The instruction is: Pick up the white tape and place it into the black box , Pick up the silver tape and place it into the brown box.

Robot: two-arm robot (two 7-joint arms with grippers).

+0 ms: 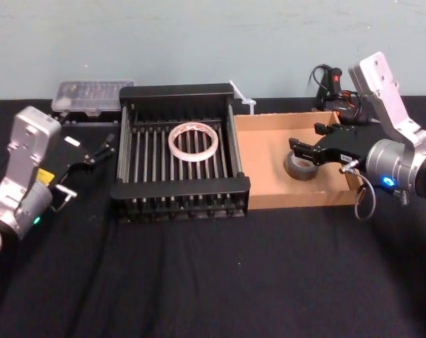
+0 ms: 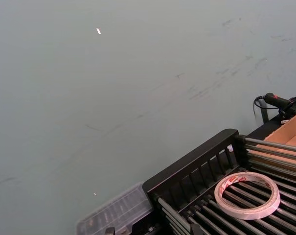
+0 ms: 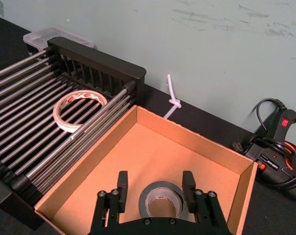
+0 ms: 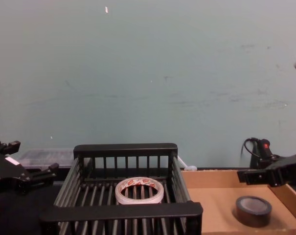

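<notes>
The silver tape (image 3: 162, 198) is seen flat inside the brown box (image 3: 152, 147) under the wide-spread right end effector (image 3: 155, 179), by whose fingers (image 3: 188, 181) it could be dragged out on retreat; the white tape (image 1: 193, 141) is seen in the black box (image 1: 177, 91) alongside, the left end effector (image 1: 100, 148) parked beyond.

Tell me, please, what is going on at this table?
This is a tape-sorting job, and both rolls are in place. The white tape lies in the black crate. The silver tape sits in the cardboard box, with the open right tool hovering over it. The left tool hangs open beside the crate.
</notes>
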